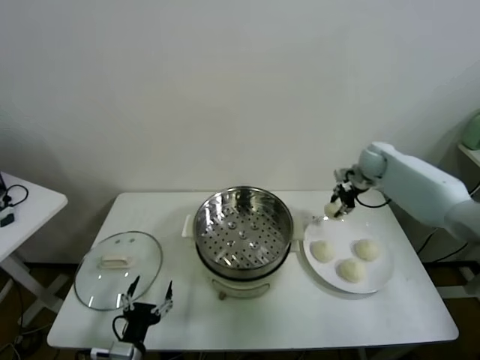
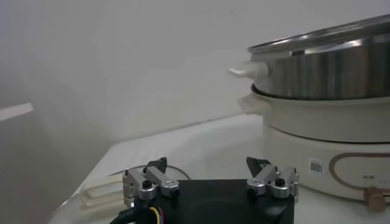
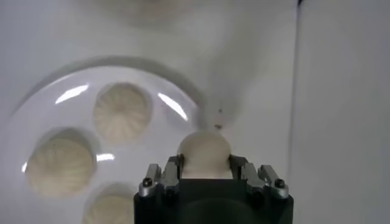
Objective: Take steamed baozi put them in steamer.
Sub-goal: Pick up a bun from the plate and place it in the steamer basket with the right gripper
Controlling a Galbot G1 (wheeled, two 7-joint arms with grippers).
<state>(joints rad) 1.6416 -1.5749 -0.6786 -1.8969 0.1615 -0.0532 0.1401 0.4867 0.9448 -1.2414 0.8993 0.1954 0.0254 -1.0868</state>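
My right gripper (image 1: 335,207) is shut on one cream-white baozi (image 1: 331,208) and holds it above the table, just past the far left rim of the white plate (image 1: 379,283). In the right wrist view the held baozi (image 3: 203,154) sits between the fingers (image 3: 172,168). Three more baozi (image 1: 322,250) (image 1: 367,249) (image 1: 351,270) lie on the plate. The steel steamer (image 1: 243,226) stands at the table's middle, its perforated tray bare. My left gripper (image 1: 148,300) is open and empty near the table's front left edge.
A glass lid (image 1: 118,268) lies flat at the front left, beside the left gripper. A small side table (image 1: 26,206) stands at the far left. The steamer's white base and handle show in the left wrist view (image 2: 317,122).
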